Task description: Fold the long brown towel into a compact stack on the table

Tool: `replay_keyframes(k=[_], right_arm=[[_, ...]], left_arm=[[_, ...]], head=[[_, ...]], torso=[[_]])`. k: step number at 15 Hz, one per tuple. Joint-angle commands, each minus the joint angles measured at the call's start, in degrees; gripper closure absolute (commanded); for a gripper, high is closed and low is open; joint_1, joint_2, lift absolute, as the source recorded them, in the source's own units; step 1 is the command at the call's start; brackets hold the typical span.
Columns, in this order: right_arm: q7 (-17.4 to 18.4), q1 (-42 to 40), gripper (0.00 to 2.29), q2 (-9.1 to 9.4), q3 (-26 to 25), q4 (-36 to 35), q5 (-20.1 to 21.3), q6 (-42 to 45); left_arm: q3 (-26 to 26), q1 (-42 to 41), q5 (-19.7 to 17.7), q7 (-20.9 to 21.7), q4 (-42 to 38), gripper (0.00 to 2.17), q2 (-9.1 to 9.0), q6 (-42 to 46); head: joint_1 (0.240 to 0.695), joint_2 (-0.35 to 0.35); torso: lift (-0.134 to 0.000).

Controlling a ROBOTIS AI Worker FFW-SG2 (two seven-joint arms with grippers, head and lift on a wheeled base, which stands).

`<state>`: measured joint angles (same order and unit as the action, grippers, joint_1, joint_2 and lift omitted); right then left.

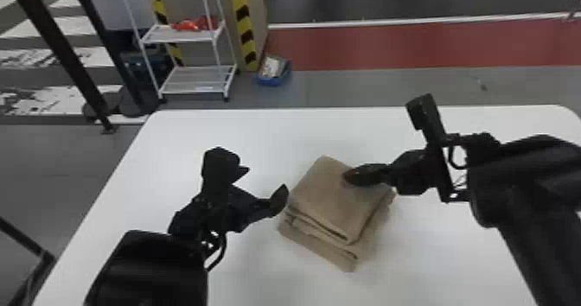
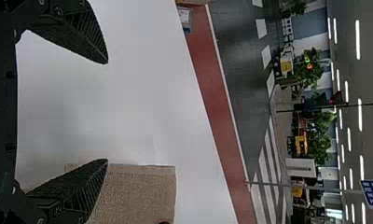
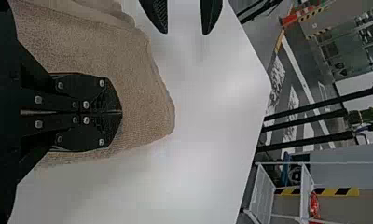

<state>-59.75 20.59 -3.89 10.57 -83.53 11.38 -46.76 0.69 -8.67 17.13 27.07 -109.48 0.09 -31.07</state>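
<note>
One L pincer [image 1: 264, 180] spread wide nr towel [image 1: 330, 197], R pincer [image 1: 347, 177] pressed tog. over it.

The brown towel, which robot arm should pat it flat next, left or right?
Right, probably. The right tool is shut and already over the top of the folded brown towel, handy for pressing. The left tool is open, off to the towel's left.

From above, the head view looks down toward twelve o'clock across the surface [image 1: 173, 136]; nearer in, the left wrist view faces one o'clock, the right ten, all three sharing the towel [image 1: 328, 192].
</note>
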Motion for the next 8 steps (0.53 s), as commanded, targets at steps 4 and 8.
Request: replay_keyframes(k=[4, 8], right_arm=[[-4.33, -5.38, 1.89, -6.57, -7.06, -14.56, -6.54, -20.17], [-4.76, -4.94, 1.90, -9.74, -7.50, -15.26, -5.84, -26.50]], left_arm=[[2.56, 0.24, -1.13, 0.44, -0.12, 0.14, -0.24, 0.00], [3.26, 0.41, -1.39, 0.97, -0.04, 0.14, -0.24, 0.17]], head=[[0.695, 0.138], [0.695, 0.086]], torso=[[-0.124], [-0.124]])
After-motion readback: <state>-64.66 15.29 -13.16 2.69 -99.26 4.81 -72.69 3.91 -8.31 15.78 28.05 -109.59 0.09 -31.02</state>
